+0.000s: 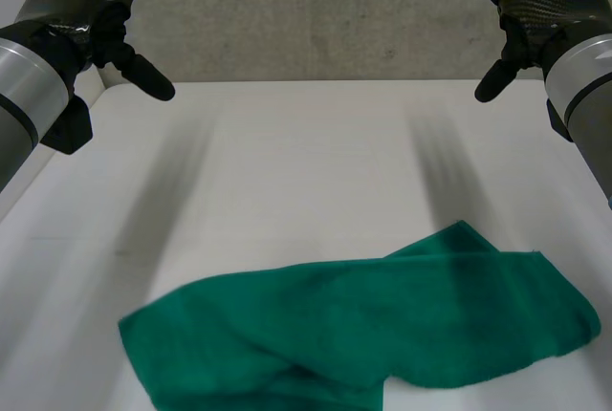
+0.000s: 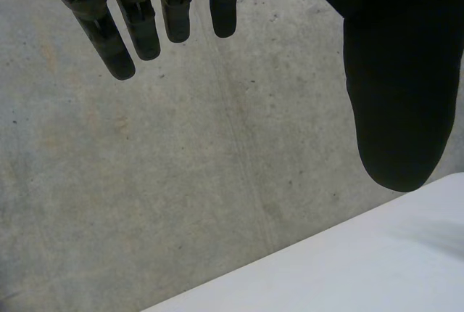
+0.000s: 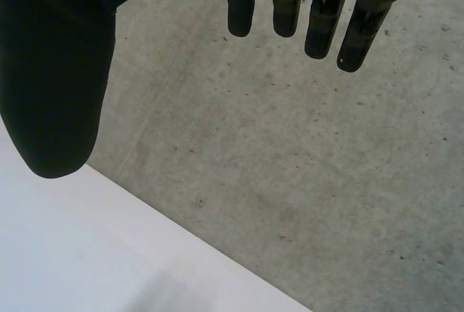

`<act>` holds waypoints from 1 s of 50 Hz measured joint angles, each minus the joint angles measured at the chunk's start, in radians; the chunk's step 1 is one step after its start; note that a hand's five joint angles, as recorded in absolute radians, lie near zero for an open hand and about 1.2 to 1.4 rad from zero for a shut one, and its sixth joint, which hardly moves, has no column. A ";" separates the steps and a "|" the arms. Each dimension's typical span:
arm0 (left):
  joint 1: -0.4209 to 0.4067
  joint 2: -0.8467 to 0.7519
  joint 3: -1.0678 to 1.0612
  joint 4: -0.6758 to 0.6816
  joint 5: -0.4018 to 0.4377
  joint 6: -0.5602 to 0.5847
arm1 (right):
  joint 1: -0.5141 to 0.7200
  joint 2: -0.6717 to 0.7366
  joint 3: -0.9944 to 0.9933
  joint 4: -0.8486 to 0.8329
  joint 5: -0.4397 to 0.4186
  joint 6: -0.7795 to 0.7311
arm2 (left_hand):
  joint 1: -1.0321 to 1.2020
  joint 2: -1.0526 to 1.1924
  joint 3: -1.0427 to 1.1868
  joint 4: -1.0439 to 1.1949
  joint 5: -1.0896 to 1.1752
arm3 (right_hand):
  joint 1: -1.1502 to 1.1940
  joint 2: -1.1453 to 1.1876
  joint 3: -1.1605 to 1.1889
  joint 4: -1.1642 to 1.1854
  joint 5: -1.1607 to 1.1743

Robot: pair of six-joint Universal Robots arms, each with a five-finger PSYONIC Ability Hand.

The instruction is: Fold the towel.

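**Step in hand.** Approach, before any grasp. The towel lies rumpled on the tabletop, partly doubled over itself in loose, uneven layers. No clean fold is judged to be made, so the task is at its start.

**Hand pose.**
- Left hand: raised well beyond the towel's far edge, out past its left end and well apart from it. In the left wrist view its fingers hang straight and the thumb stands wide of them. The hand is spread and holds nothing.
- Right hand: mirrored, raised well beyond the towel's far edge, above its right end and well apart from it. In the right wrist view its fingers are straight and the thumb is spread away. It too is empty.

**Next move.** Both hands must probably come down and back toward the towel, one to each end. The overlapped layers hide most corners, so the cloth likely needs spreading flat first. Each hand should pinch a single layer at an edge or corner. Catching two layers would likely drag the bunch instead of opening it.
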 measured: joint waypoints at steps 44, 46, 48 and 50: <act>-0.022 -0.165 -0.438 -0.080 0.006 0.164 | -0.180 0.060 0.474 0.096 -0.347 -0.444 | 0.002 0.002 0.001 0.002 0.000 | 0.004 0.003 0.033 0.003 0.025; -0.023 -0.171 -0.451 -0.065 0.007 0.166 | -0.186 0.061 0.485 0.083 -0.351 -0.444 | 0.004 0.008 0.003 0.008 0.004 | 0.004 0.003 0.033 0.003 0.025; -0.025 -0.185 -0.475 -0.030 0.006 0.168 | -0.212 0.068 0.536 0.021 -0.367 -0.443 | 0.021 0.034 0.016 0.030 0.020 | 0.004 0.003 0.033 0.003 0.026; -0.026 -0.197 -0.486 -0.008 0.007 0.168 | -0.216 0.069 0.544 0.011 -0.369 -0.443 | 0.044 0.050 0.033 0.049 0.040 | 0.004 0.003 0.033 0.003 0.026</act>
